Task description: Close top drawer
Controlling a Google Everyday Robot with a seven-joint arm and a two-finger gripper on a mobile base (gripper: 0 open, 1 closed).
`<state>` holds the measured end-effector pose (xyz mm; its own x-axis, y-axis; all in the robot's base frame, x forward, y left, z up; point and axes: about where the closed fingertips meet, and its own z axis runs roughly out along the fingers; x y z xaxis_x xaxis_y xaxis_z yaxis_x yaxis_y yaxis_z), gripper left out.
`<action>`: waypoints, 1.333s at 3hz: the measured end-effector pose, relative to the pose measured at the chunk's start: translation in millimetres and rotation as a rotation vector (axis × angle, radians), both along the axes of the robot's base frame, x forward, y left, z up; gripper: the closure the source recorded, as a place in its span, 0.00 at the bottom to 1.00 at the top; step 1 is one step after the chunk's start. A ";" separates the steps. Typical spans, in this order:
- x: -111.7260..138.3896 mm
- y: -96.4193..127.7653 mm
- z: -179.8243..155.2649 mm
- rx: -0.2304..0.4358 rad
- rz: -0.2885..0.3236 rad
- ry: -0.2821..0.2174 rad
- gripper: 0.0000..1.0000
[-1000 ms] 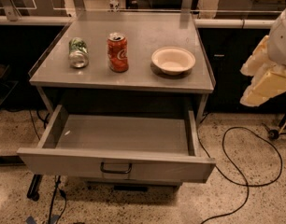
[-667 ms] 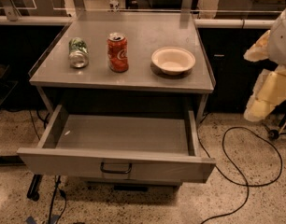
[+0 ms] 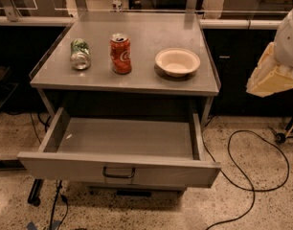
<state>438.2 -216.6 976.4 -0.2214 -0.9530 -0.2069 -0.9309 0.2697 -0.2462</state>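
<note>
Under the tabletop (image 3: 151, 32), the top drawer (image 3: 118, 169) is pulled out. Far right, the gripper (image 3: 272, 75) is held well apart from it. It is not parted.

The speckled terrazzo floor (image 3: 276, 210) lay under warm, dim light, a black cable (image 3: 253, 195) looping across it right of the grey metal counter (image 3: 151, 37). Dark cabinet fronts (image 3: 232, 80) stood behind.

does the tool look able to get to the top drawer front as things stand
Probably yes: the tool hangs right of the cabinet, apart from the top drawer, which stands pulled out; nothing shows between them or before its front.
</note>
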 end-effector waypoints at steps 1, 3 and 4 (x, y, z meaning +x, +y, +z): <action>0.0 0.0 0.0 0.000 0.000 0.000 1.00; -39.8 20.0 -81.7 -0.016 -0.024 0.116 1.00; -49.4 31.7 -119.2 -0.019 -0.026 0.170 1.00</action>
<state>388.7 -184.9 857.1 -0.2758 -0.9501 -0.1461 -0.9525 0.2905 -0.0915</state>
